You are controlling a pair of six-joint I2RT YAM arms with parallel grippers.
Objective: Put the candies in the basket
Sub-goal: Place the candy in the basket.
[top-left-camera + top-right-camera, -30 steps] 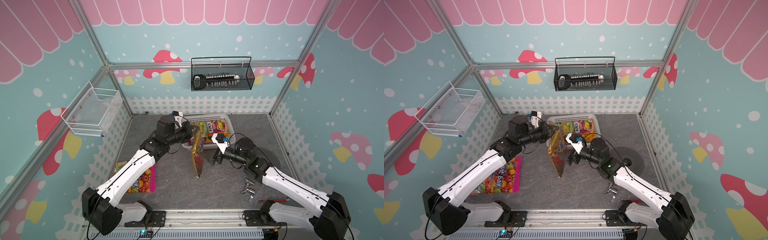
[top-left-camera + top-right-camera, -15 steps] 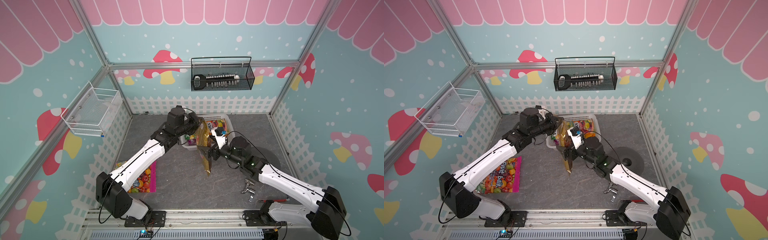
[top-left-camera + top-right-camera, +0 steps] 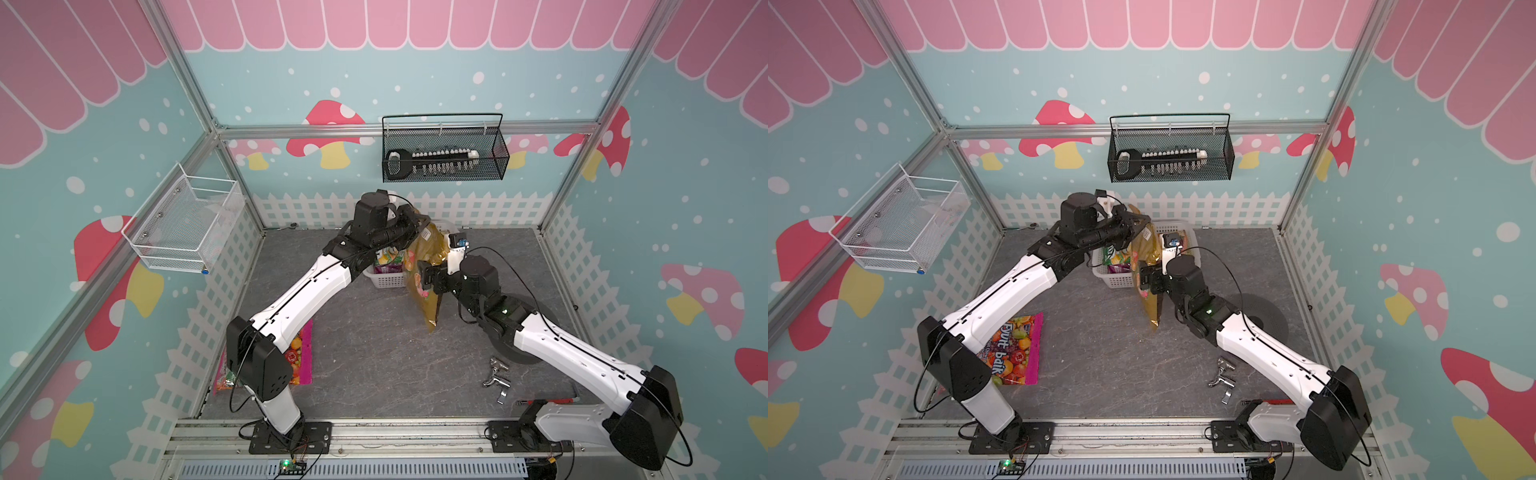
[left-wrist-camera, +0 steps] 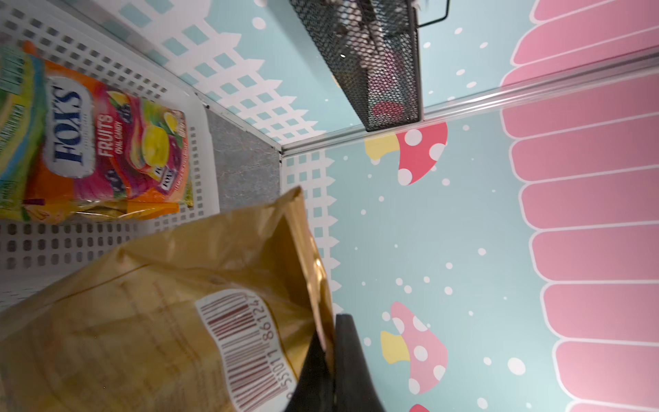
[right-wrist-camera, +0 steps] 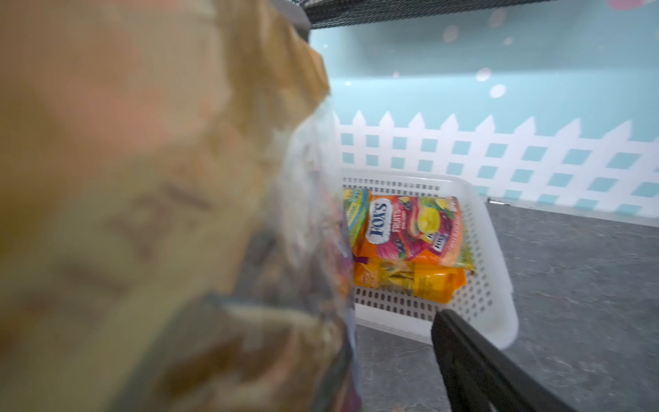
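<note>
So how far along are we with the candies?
Done: the FOX'S bag and at least two more lie in the basket. In hand: the left gripper holds the gold bag by its top corner, hanging by the basket; the right gripper is open at its middle. Left: that bag and the pink-edged bag on the floor.

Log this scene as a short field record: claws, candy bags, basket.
left claw: shut on gold bag, at its top edge
right claw: open, at the hanging bag's middle
basket: holds orange FOX'S bag, yellow-orange bag, others partly hidden
pink-edged bag: lying flat, outside the basket
gold bag: hanging, lower end outside the basket
</note>
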